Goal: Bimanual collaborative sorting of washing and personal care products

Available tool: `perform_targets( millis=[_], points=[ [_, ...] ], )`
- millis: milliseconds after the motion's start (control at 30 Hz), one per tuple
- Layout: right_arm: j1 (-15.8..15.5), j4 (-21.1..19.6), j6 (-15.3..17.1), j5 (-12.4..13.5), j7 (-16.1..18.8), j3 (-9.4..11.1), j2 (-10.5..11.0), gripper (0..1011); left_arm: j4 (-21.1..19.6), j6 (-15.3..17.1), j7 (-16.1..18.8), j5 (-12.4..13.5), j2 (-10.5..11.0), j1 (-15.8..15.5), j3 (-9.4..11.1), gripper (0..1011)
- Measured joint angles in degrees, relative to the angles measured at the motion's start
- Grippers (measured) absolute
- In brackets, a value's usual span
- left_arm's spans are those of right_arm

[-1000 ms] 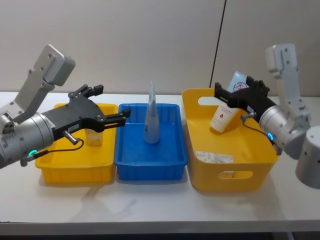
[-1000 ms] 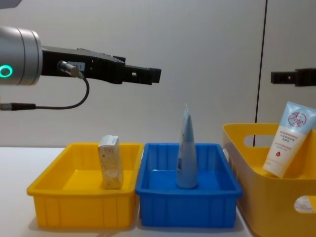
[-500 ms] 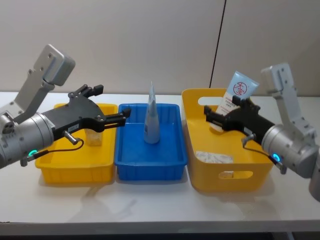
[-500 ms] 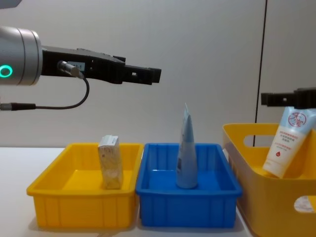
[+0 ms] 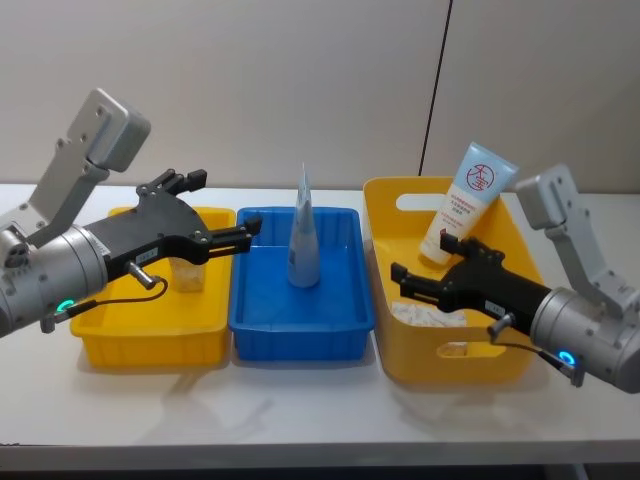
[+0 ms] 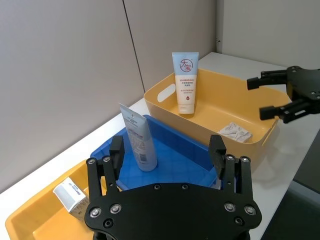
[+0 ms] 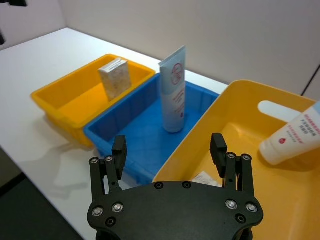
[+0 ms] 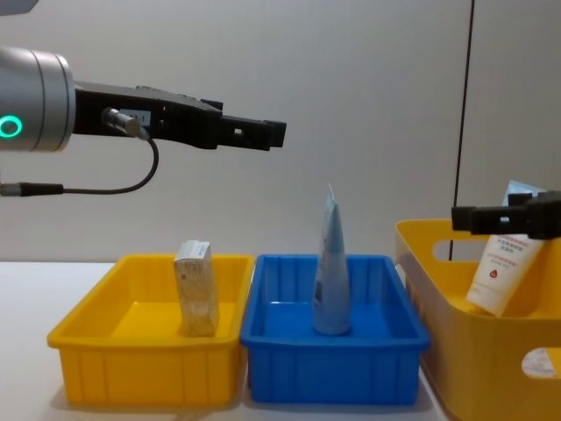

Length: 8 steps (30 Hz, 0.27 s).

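A pale-blue tube [image 5: 302, 236] stands upright in the blue bin [image 5: 300, 338]. A small beige carton [image 5: 187, 273] stands in the low yellow bin [image 5: 110, 335]. A white tube with a red logo [image 5: 468, 198] leans on the back wall of the tall yellow basket [image 5: 395, 350]. A soft white pouch [image 5: 422, 315] lies on that basket's floor. My left gripper [image 5: 228, 204] hovers open and empty over the seam between the yellow and blue bins. My right gripper [image 5: 422, 264] is open and empty over the basket's left part, in front of the white tube and apart from it.
The three containers stand side by side on a white table [image 5: 300, 405] before a grey wall. Bare table runs along the front edge. In the left wrist view the right gripper [image 6: 257, 98] shows beyond the basket [image 6: 160, 92].
My right gripper has drawn away from the white tube, moving down and nearer the basket's front. The tube stays leaning on the back wall. The left arm has not moved.
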Motion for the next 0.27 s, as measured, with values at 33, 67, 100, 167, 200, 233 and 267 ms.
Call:
perform_targets(
  millis=[33,67,100,167,200,233,267],
  points=[
    [-0.13,-0.09,-0.03,0.11,0.24,-0.03,0.15,1002,0.00,0.00,0.00,0.00,0.00,0.00,0.00,1001],
    [-0.24,-0.18,-0.06,0.20,0.50,-0.05,0.29,1002,0.00,0.00,0.00,0.00,0.00,0.00,0.00,1001],
    [-0.45,-0.33,-0.08,0.34,0.92,-0.10,0.53,1002,0.00,0.00,0.00,0.00,0.00,0.00,0.00,1001],
    [-0.64,-0.47,-0.12,0.53,1.33,-0.16,0.76,1002,0.00,0.00,0.00,0.00,0.00,0.00,0.00,1001],
    [-0.82,-0.60,-0.14,0.65,1.68,-0.22,0.97,1002,0.00,0.00,0.00,0.00,0.00,0.00,0.00,1001],
    [-0.90,-0.65,-0.16,0.71,1.86,-0.24,1.06,1002,0.00,0.00,0.00,0.00,0.00,0.00,0.00,1001],
    [-0.98,-0.69,-0.18,0.77,2.01,-0.26,1.14,1002,0.00,0.00,0.00,0.00,0.00,0.00,0.00,1001]
  ],
)
